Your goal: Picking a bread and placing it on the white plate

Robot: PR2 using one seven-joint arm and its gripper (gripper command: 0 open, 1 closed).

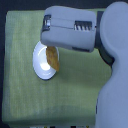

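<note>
The plate (43, 64) sits on a green cloth (25, 95), toward the exterior view's left of the cloth's middle. It is oval, white and glossy, with a shallow rim.

The bread (52, 58) lies on the plate, on the side toward the exterior view's right. It is a long orange-brown loaf, and it runs from the plate's upper edge down toward its lower right edge. Its lower end reaches the plate's rim there and seems to overlap it a little. Its upper end goes out of sight under the arm.

The arm (117, 65) comes in from the exterior view's right, well beyond the plate, as a broad grey mass that fills that side of the frame. From it a grey, boxy segment (70, 30) reaches across above the plate, with a dark slotted band along its upper face. This segment covers the plate's top edge.

The gripper is not visible as such: the fingertips are hidden beneath the boxy segment just above the plate, so I cannot tell how far the jaws are spread, nor whether they have hold of the bread.

The cloth shows faint fold lines and covers nearly all of the surface around the plate.
</note>
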